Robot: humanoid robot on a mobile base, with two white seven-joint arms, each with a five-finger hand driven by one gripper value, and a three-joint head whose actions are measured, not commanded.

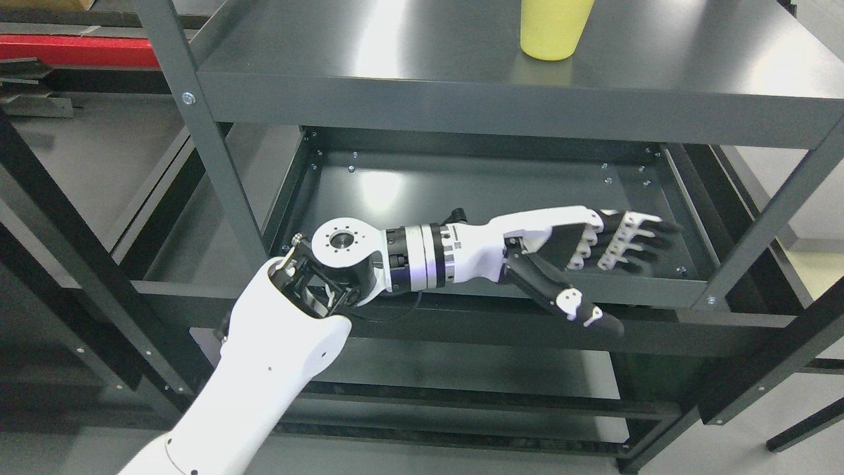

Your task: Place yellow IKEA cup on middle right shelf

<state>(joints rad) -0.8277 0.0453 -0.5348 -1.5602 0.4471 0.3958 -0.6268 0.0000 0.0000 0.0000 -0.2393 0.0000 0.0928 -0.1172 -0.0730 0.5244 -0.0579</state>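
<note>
The yellow cup [552, 28] stands upright on the upper shelf [395, 66], well above our fingers [626, 241] and a little back toward the wrist from their tips; its top is cut off by the picture edge. It is free of any grip, so we judge it either waits to be fetched or has been set down there.

Our left hand [580, 257] reaches in from the lower left, over the front lip of the shelf below [461, 191], holding nothing. The four fingers lie stretched out and slightly apart, pointing right, with the thumb [567, 297] splayed down and forward of them. We read that flat, loose pose as travel rather than grasp: it lets the hand pass in the gap between shelves.

Beyond the fingertips stands the frame's right post [771, 218]. Our right arm is out of view.
</note>
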